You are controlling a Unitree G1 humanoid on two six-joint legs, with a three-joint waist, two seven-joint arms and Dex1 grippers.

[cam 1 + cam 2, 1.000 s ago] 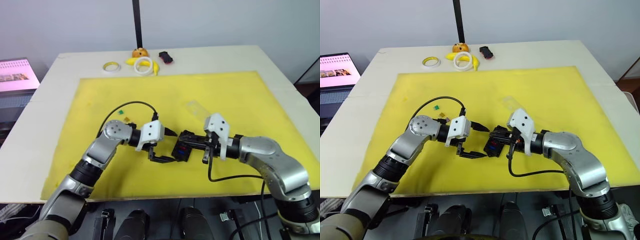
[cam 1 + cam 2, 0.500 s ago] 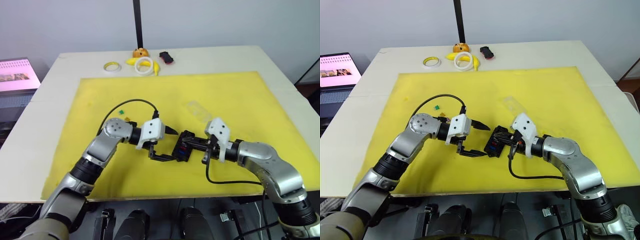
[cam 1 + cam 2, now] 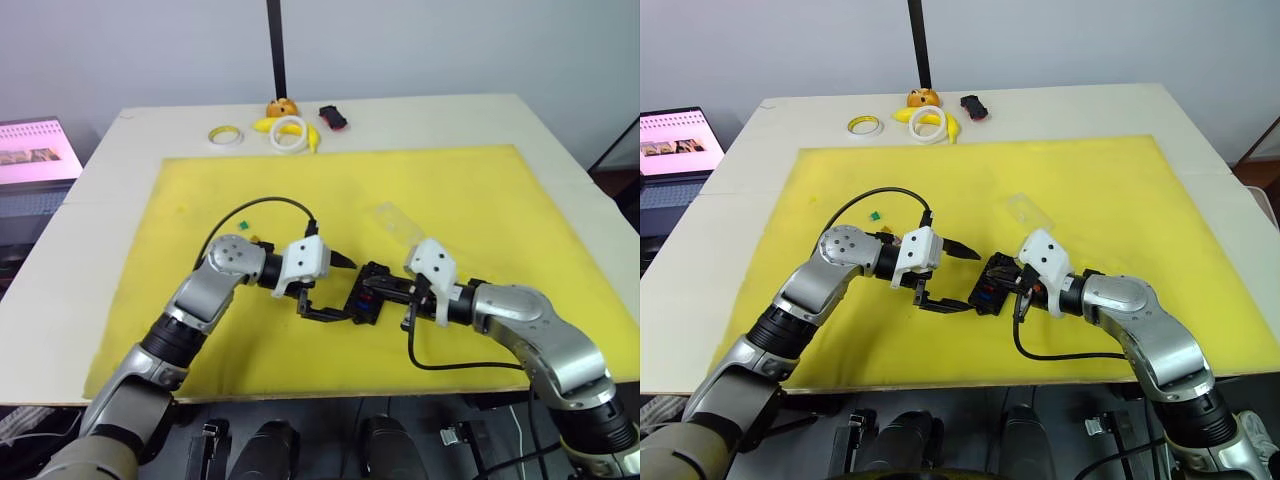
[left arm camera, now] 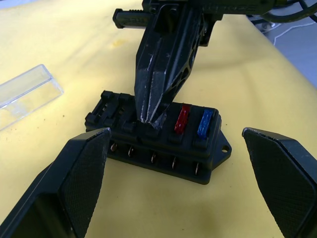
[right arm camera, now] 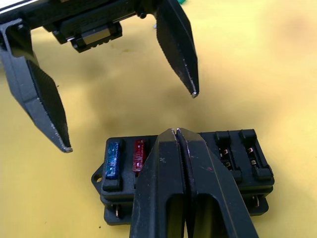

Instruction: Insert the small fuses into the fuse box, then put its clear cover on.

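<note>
While the fuse box sits mid-mat between both arms, the right gripper presses closed fingertips onto its top beside the red fuse and blue fuse. Left gripper spread wide, empty, just left of it. Clear cover lies farther back.

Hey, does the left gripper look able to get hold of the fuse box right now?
Probably yes: the left gripper is open beside the fuse box, its fingers apart. But the shut right gripper presses on the slots.
</note>
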